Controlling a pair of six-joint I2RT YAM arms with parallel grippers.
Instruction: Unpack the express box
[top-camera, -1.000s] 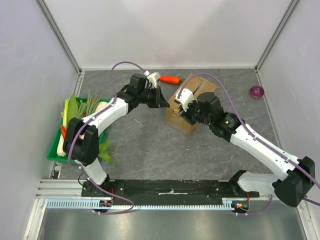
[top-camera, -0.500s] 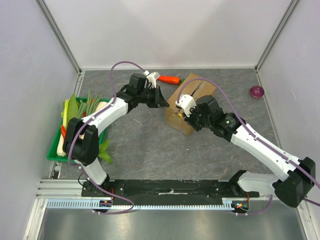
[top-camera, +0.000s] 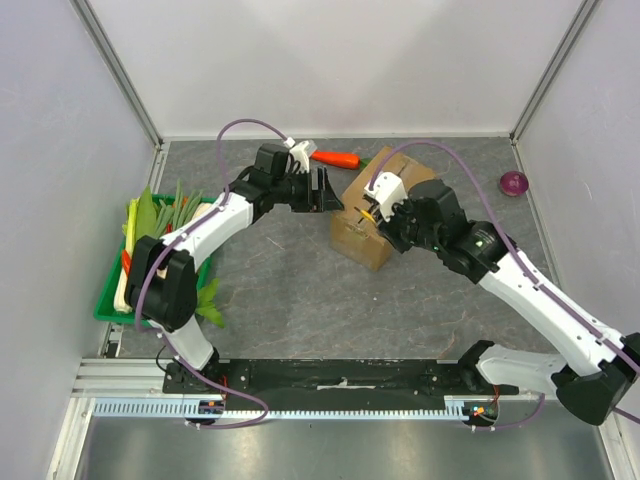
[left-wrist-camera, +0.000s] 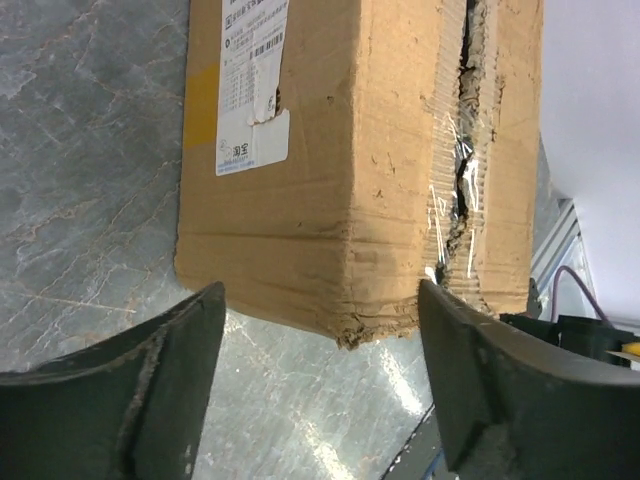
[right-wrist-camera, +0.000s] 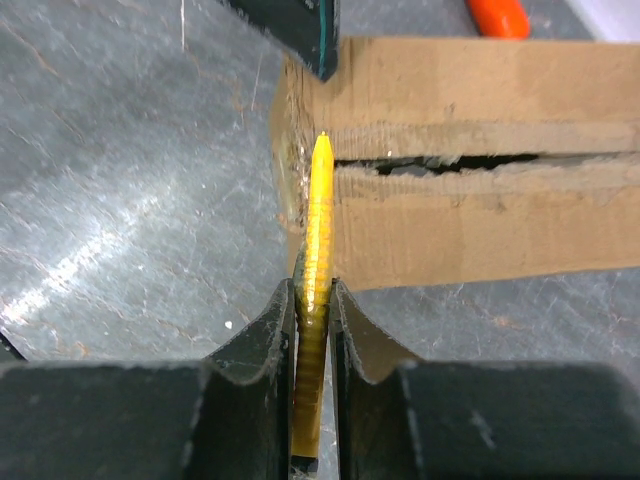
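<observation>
Right hand (right-wrist-camera: 313, 292) clamps a yellow cutter, held clear of express box (right-wrist-camera: 480, 230) seam; left hand (left-wrist-camera: 320, 290) spread.

We see a grey stone-patterned table (top-camera: 290, 290). A brown corrugated cardboard express box (top-camera: 355, 238) sits towards its far edge, an orange carrot (top-camera: 338, 159) just behind, a purple onion (top-camera: 513, 183) near the far right corner, and a green plastic tray (top-camera: 104, 300) along the left edge.

Green tray (top-camera: 105, 300) at the left edge of the grey table (top-camera: 290, 295), holding leafy greens (top-camera: 165, 212). Carrot (top-camera: 336, 158) at the far side, near the middle. Purple onion (top-camera: 513, 183) far right, well apart from both.
</observation>
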